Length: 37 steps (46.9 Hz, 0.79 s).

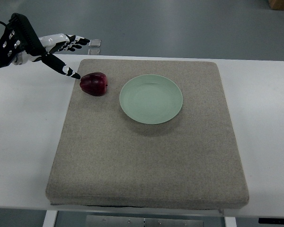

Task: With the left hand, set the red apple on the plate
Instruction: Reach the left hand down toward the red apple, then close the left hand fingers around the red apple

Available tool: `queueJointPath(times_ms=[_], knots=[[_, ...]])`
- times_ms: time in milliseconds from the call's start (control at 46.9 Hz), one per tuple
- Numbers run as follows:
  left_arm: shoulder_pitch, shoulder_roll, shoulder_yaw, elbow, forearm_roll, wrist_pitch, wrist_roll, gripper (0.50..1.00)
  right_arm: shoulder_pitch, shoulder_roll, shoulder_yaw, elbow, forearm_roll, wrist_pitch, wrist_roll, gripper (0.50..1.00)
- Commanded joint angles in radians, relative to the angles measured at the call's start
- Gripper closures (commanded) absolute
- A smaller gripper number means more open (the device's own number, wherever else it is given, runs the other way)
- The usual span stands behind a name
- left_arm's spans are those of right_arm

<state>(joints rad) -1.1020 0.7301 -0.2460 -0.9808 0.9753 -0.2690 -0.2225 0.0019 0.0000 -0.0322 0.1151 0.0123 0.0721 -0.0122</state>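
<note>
Nearest the camera, along the lower frame, the grey mat lies bare over the white counter, so nothing here can get in the way. Farther up, just right of centre, the pale green plate sits empty on the mat. Close to its left, not touching it, rests the red apple, lying on the mat with its stem hollow turned sideways. In the upper left of the frame the left robot hand reaches in, fingers spread and holding nothing; one dark fingertip points down right at the apple's left edge, seemingly just short of contact. The right arm is out of sight.

The main risk, as I judge it, is a nudge: a single fingertip arriving before the others could roll the round apple toward or against the plate, spoiling the grasp. A shallow grip from one side could also let it slip out mid-lift. The plate is light-looking and could slide if bumped
</note>
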Motion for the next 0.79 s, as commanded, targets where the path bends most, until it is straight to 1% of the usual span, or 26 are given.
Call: queueJointPath(times_ms=[0,149,256,405,683,747,768], knots=[[0.023,-0.049,0.007,0.011,0.069,0.046,0.000,0.514,0.000,0.000,0.000,0.000,0.000,0.000,0.000,0.570],[0.053,-0.103,0.036,0.020,0.180,0.142,0.003,0.512,0.000,0.000,0.000,0.000,0.000,0.000,0.000,0.570],[0.053,-0.152,0.077,0.060,0.241,0.174,0.003,0.510,0.000,0.000,0.000,0.000,0.000,0.000,0.000,0.568],[0.051,-0.192,0.091,0.117,0.252,0.180,0.003,0.512,0.000,0.000,0.000,0.000,0.000,0.000,0.000,0.568],[0.039,-0.192,0.093,0.119,0.255,0.180,0.003,0.521,0.000,0.000,0.000,0.000,0.000,0.000,0.000,0.568],[0.039,-0.192,0.093,0.119,0.255,0.178,0.002,0.531,0.000,0.000,0.000,0.000,0.000,0.000,0.000,0.568],[0.040,-0.193,0.093,0.119,0.256,0.178,0.002,0.542,0.000,0.000,0.000,0.000,0.000,0.000,0.000,0.568]])
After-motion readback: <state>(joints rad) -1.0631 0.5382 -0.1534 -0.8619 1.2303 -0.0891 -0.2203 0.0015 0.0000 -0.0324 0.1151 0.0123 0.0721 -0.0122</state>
